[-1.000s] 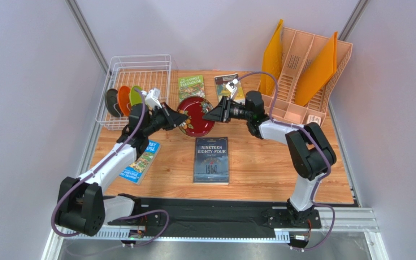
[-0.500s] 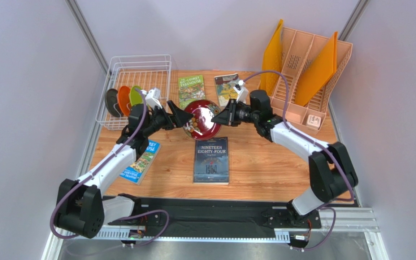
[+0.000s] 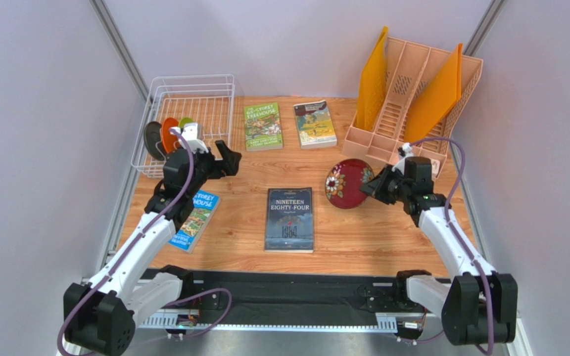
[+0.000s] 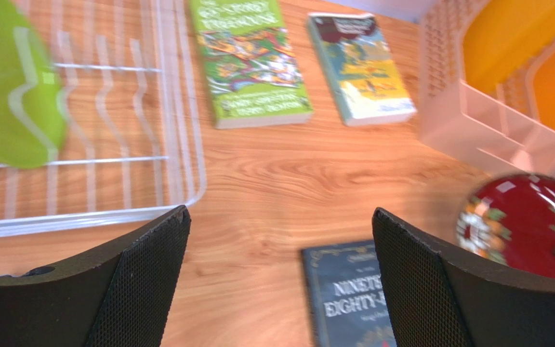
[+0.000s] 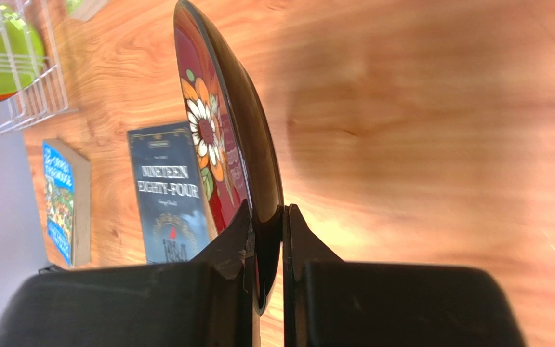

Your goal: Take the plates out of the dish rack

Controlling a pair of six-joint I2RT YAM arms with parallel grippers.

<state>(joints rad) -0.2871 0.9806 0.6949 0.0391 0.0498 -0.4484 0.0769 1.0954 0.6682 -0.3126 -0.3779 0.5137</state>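
The dark red floral plate (image 3: 346,183) hangs tilted on edge over the right side of the table, my right gripper (image 3: 374,188) shut on its rim. In the right wrist view the plate (image 5: 219,130) stands edge-on between the pinched fingers of that gripper (image 5: 269,217). My left gripper (image 3: 225,158) is open and holds nothing beside the white wire dish rack (image 3: 190,76). Between the wide fingers of the left gripper (image 4: 280,213) bare wood and part of a dark book show. In the rack stand a dark teal-grey plate (image 3: 153,139), an orange plate (image 3: 167,133) and a lime green plate (image 3: 185,122), the green one (image 4: 12,87) blurred at the left.
A peach slotted organizer (image 3: 414,96) with orange dividers stands at the back right. A dark book (image 3: 289,219) lies mid-table, a green book (image 3: 263,126) and another book (image 3: 314,123) lie behind it, and a blue book (image 3: 195,219) lies under the left arm.
The left gripper opened, let go of the red plate and drew back toward the rack. The right gripper closed on the plate and carried it to the right.
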